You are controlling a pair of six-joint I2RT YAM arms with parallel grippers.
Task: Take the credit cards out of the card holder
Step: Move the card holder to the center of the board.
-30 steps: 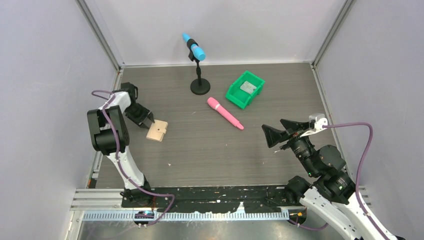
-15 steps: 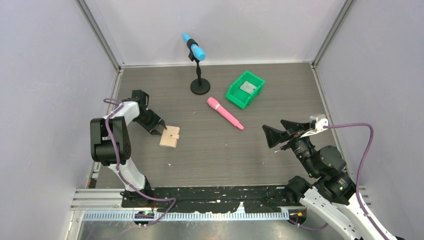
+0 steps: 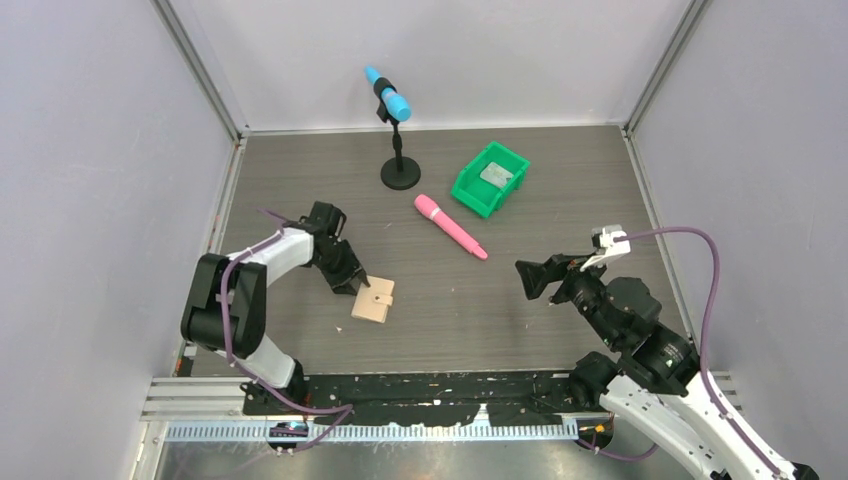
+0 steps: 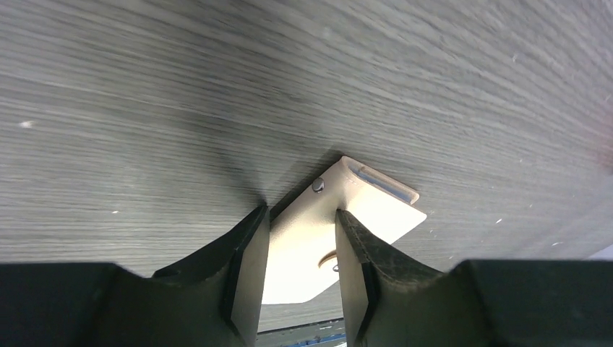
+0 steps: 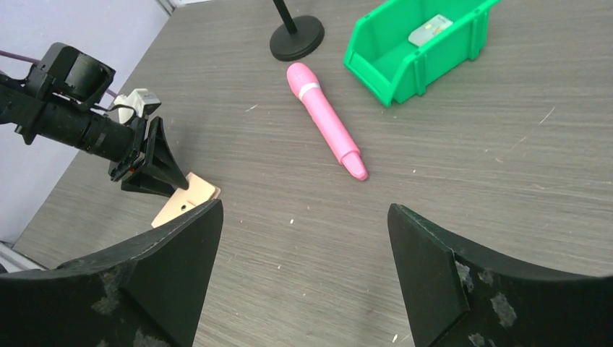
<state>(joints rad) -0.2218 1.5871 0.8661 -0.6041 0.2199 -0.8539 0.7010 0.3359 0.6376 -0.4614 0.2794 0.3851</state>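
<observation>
The tan card holder (image 3: 374,300) lies flat on the table, left of centre. My left gripper (image 3: 355,283) is low at its far-left edge, jaws a narrow gap apart, fingertips resting on it. In the left wrist view the holder (image 4: 311,231) fills the gap between the gripper's (image 4: 301,211) tips, and a bluish card edge (image 4: 383,184) shows in its slot. My right gripper (image 3: 535,273) is wide open and empty above the table to the right. Its wrist view (image 5: 303,206) shows the holder (image 5: 184,202) far left. A pale silvery-grey card (image 3: 495,174) lies in the green bin.
A green bin (image 3: 470,192) stands at the back right. A pink microphone (image 3: 450,226) lies in the middle. A blue microphone on a black stand (image 3: 399,172) is at the back. Walls close in on three sides.
My left gripper has swept right and toward the near edge, and the card holder has moved along with it. The right gripper has dropped slightly lower.
</observation>
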